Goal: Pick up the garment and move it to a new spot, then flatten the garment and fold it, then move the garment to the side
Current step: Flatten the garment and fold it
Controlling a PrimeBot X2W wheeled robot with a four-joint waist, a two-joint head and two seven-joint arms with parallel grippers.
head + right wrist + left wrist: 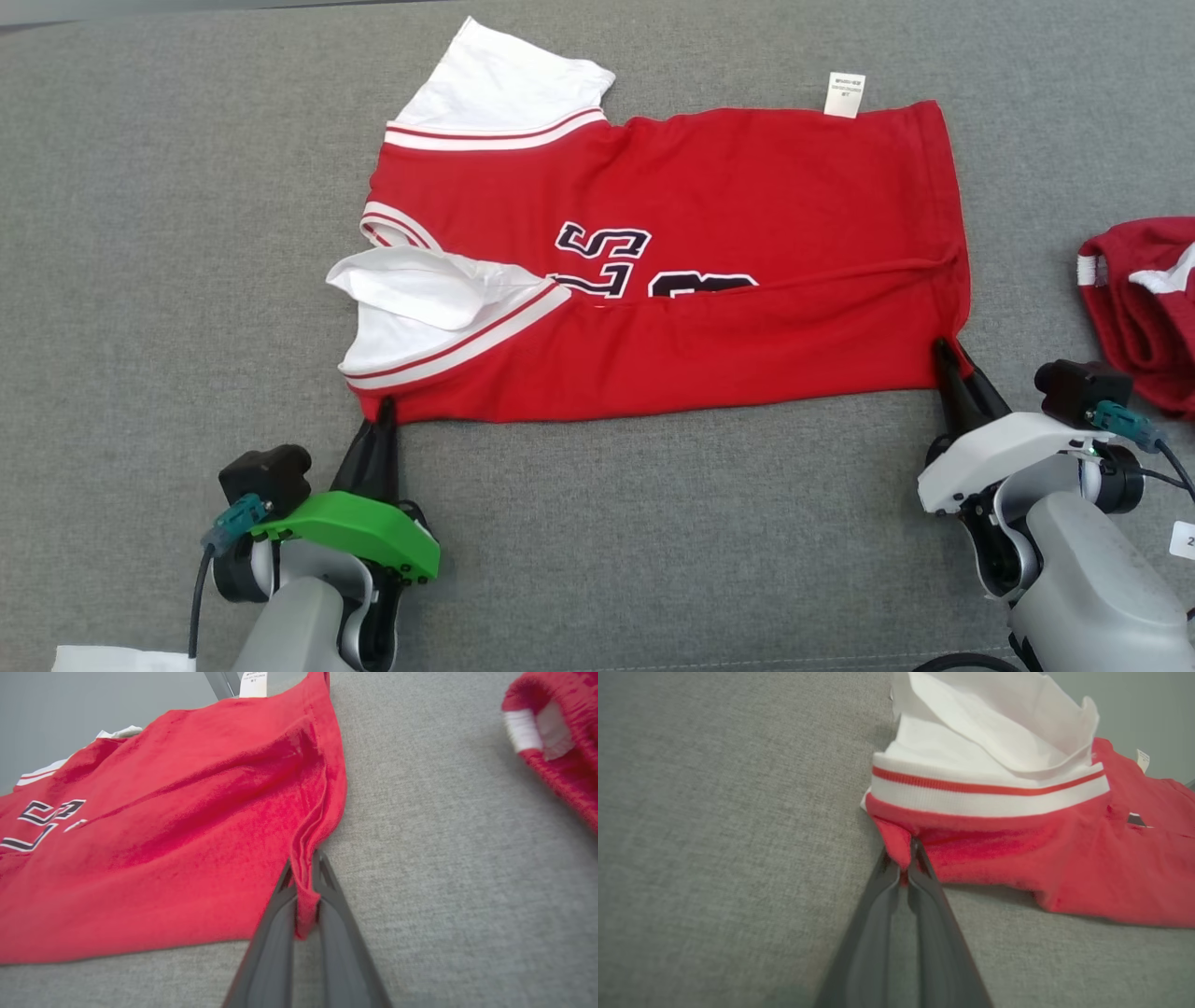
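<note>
The garment (pixel 672 308) is a red jersey with white sleeves, striped trim and dark lettering, lying sideways on the grey surface with its near long edge folded up over the print. My left gripper (pixel 384 412) is shut on the garment's near left corner (pixel 901 851), just below the white sleeve (pixel 990 751). My right gripper (pixel 941 350) is shut on the near right corner at the hem (pixel 306 891), where several cloth layers bunch between the fingers. A white label (pixel 844 94) sticks out at the far edge.
A second red and white garment (pixel 1144 308) lies bunched at the right edge, close beside my right arm; it also shows in the right wrist view (pixel 556 742). The grey fabric surface (pixel 187 233) extends all around. A white scrap (pixel 112 659) sits at the bottom left.
</note>
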